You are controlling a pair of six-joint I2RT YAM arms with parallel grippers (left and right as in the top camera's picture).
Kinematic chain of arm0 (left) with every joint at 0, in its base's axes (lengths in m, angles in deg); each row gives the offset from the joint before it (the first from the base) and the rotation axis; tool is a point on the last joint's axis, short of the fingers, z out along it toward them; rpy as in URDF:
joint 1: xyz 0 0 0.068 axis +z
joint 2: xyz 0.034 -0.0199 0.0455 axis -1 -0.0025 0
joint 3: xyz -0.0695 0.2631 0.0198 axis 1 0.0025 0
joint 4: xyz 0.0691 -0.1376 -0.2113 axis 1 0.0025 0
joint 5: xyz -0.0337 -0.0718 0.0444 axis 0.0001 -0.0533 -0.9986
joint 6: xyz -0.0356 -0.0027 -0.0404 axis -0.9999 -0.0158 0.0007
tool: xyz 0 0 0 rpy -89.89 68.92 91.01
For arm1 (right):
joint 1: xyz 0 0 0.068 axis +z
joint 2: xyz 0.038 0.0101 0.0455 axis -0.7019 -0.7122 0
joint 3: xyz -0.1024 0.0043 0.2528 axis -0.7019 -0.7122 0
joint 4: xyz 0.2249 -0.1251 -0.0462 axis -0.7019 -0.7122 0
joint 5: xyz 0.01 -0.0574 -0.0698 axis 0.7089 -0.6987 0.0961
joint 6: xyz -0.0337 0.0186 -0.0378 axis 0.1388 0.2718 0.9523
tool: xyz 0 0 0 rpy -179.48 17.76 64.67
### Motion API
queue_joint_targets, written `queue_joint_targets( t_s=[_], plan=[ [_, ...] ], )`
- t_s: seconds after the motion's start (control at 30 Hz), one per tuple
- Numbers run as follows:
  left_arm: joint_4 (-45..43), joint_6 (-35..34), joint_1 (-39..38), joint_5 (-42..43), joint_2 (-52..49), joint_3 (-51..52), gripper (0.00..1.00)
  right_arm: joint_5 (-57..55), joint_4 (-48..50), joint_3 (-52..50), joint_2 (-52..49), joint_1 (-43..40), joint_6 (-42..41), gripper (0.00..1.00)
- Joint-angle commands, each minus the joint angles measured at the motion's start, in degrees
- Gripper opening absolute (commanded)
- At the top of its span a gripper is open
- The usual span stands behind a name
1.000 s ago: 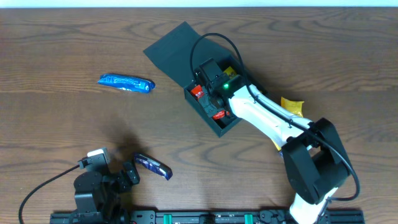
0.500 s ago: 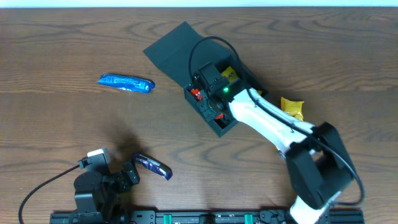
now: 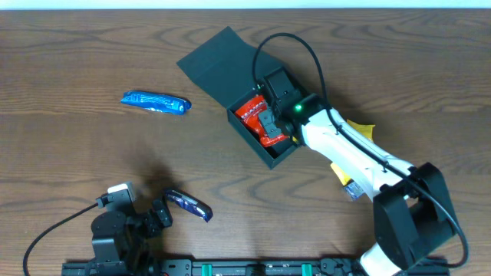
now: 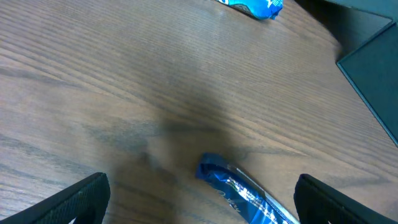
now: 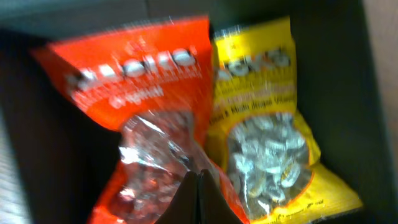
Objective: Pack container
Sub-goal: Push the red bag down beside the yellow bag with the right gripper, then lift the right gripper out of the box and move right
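The dark teal-green container (image 3: 268, 159) stands open at the table's middle back, its flap lid (image 3: 217, 65) lying flat to the upper left. Inside it lie a red snack packet (image 3: 252, 113) and a yellow one. In the right wrist view the red packet (image 5: 143, 106) and the yellow packet (image 5: 261, 124) lie side by side against the dark box wall (image 5: 339, 68). My right gripper (image 3: 268, 127) (image 5: 198, 186) is shut just above the red packet, with nothing visible between its fingers. My left gripper (image 3: 157, 215) (image 4: 217, 202) is open over a dark blue packet (image 4: 249, 198).
A light blue packet (image 3: 155, 102) lies at the left, also at the top of the left wrist view (image 4: 252, 5). The dark blue packet (image 3: 189, 205) lies at the front left. A yellow packet (image 3: 360, 130) and another packet (image 3: 349, 188) lie right of the box, partly under my right arm.
My right gripper has pulled back to the right inside the box, uncovering the red packet lying there. The left arm has not moved.
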Motion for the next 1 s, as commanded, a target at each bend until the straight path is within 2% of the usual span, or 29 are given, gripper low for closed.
queue_joint_targets(
  t_s=[0.0, 0.17, 0.67, 0.97],
  plan=[
    [3.54, 0.46, 0.20, -0.17, 0.09, 0.87, 0.96, 0.50, 1.53, -2.89, -0.50, -0.42, -1.62, 0.01],
    [3.54, 0.46, 0.20, -0.17, 0.09, 0.87, 0.95, 4.76, 5.11, -5.51, -0.50, -0.26, -2.80, 0.01],
    [3.54, 0.46, 0.20, -0.17, 0.09, 0.87, 0.96, 5.14, 11.45, -6.78, -6.93, 2.23, -5.55, 0.01],
    [3.54, 0.46, 0.20, -0.17, 0.09, 0.87, 0.95, 1.92, 5.75, -3.67, -2.78, 3.61, -5.68, 0.01]
  ],
)
